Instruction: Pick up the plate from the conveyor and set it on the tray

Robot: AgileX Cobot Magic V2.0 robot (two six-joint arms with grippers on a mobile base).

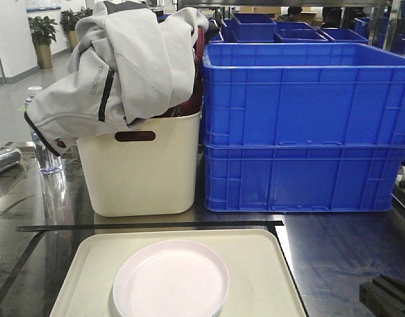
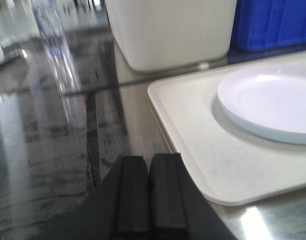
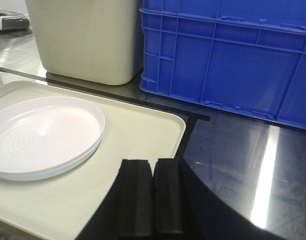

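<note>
A: Where's the plate (image 1: 170, 279)?

B: Flat on the tray (image 1: 268, 264), a little toward the tray's far side, its rim clear of the tray's edges as far as the front view shows. The near edge of both is cut off at the bottom of the front view.

A: And the tray itself?

B: On the steel table (image 1: 341, 251), inside a frame of black tape (image 1: 149, 226). Just beyond the tray's far edge stands a cream tub (image 1: 141, 168) with a grey jacket (image 1: 123, 63) heaped in it. To the right of the tub, touching or nearly so, two blue crates (image 1: 306, 125) are stacked.

A: The left gripper (image 2: 149, 192)?

B: Pads pressed together, nothing between them. It sits off the tray's left edge, over the bare table, apart from the plate.

A: The right gripper (image 3: 153, 197)?

B: Same: pads closed flat against each other, holding nothing. It's off the tray's right edge, over the bare table, with the plate to its left and not touched.

A: Anything else by the tub?

B: A clear bottle (image 1: 45, 148) stands left of the tub. The conveyor is not in any view.
</note>
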